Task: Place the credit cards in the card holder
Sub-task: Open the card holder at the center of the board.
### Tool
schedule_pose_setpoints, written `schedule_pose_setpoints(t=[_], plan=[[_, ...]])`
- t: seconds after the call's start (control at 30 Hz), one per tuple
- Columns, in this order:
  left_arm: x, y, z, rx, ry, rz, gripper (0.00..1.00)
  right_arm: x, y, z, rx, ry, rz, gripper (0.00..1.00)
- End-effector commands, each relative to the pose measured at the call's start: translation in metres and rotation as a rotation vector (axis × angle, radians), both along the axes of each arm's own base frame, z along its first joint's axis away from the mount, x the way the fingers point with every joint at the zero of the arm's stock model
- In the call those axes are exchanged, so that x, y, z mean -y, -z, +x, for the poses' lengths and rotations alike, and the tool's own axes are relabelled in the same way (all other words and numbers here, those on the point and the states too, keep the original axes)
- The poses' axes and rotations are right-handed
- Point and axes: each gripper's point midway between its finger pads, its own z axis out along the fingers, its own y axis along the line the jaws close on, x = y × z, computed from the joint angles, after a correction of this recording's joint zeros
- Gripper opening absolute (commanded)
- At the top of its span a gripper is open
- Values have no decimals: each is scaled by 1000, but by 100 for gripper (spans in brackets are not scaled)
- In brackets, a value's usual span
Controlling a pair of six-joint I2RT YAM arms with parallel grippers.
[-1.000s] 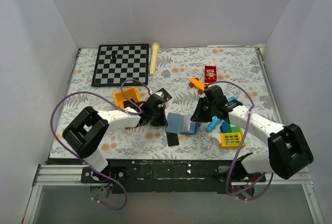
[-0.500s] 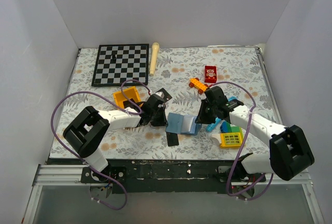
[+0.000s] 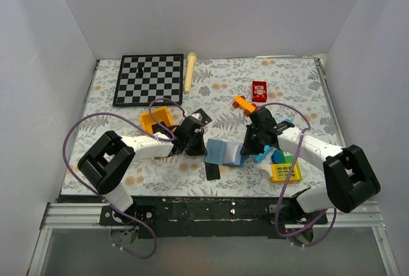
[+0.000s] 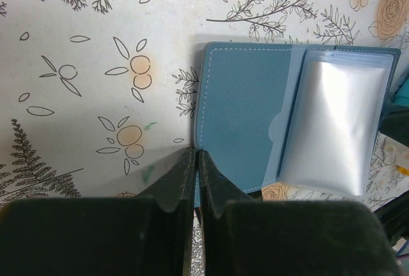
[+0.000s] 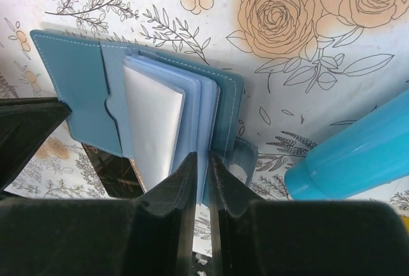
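The table (image 3: 108,154), covered in a flowered cloth, carries a chessboard (image 3: 148,79) at the far left, with a wooden stick (image 3: 189,71) just beside its right edge. An orange tray (image 3: 153,121) lies behind the left arm.

The card holder (image 3: 220,151) lies open like a book near the front middle, between the two arms, with its clear sleeve (image 4: 335,122) facing up. The left gripper (image 4: 195,156) has its fingers pressed together on the holder's left cover edge, tips down. The right gripper (image 5: 203,160) is narrowed onto the holder's inner leaves at the right side, pinching them.

A yellow window block (image 3: 285,172) sits to the right near the front. A blue tube (image 5: 351,154) lies just beside the holder's right edge, close to the right gripper. One black credit card (image 3: 213,170) pokes out from under the holder's near edge; the rest of it is hidden. Farther back are a red box (image 3: 259,91) and an orange toy (image 3: 242,103), well apart from the holder.
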Motion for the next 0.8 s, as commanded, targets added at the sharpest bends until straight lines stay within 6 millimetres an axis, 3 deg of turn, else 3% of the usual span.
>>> schedule_pose_setpoints(t=[0.0, 0.77], plan=[[-8, 8, -6, -16, -5, 30, 0, -9, -3, 12, 32, -10, 16, 19], [1, 10, -9, -32, 22, 5, 0, -38, 17, 24, -38, -82, 42, 21]])
